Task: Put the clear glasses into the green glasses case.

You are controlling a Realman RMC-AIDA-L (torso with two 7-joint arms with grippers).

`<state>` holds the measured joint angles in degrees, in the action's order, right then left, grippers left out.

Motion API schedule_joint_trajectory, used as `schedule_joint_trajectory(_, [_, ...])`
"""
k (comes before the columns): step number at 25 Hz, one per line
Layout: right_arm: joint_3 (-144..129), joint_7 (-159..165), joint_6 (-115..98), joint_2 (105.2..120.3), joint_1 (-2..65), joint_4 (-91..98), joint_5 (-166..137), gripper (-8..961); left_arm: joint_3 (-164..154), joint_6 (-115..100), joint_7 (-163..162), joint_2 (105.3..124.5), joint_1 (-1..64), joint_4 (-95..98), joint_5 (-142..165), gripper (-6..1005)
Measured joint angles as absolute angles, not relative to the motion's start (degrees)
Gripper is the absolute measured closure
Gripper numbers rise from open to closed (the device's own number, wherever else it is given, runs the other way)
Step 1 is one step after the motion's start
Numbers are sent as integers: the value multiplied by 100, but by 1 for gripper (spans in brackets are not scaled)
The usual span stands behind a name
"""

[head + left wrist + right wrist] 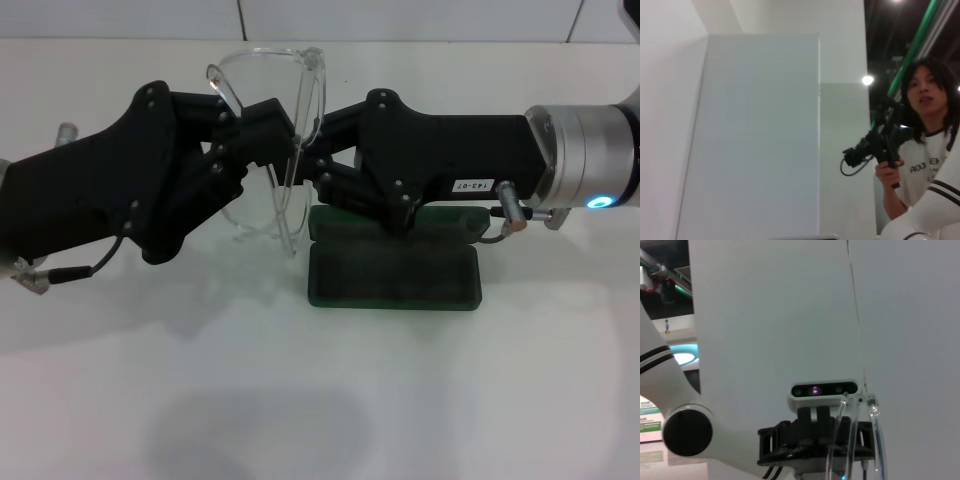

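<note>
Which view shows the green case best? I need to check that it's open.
The head view: the green glasses case lies open on the table, partly behind the right gripper. Neither wrist view shows it.

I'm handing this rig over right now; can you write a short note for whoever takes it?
Left hand and right hand meet in mid-air, both shut on the clear glasses, held above the table.
The green glasses case lies open on the table, below the right arm, with nothing in it.
Done: glasses lifted, case open.
Left: fold or align the glasses, lower them into the case.
</note>
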<state>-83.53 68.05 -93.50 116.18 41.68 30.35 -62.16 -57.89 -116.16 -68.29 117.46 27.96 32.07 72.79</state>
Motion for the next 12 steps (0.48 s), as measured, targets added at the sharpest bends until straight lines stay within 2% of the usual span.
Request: schedule_joint_trajectory(12, [-8349, 6787, -9231, 11619, 4142, 3041, -6173, 860, -5810, -11618, -6787, 11733, 2816, 3153, 7309, 928])
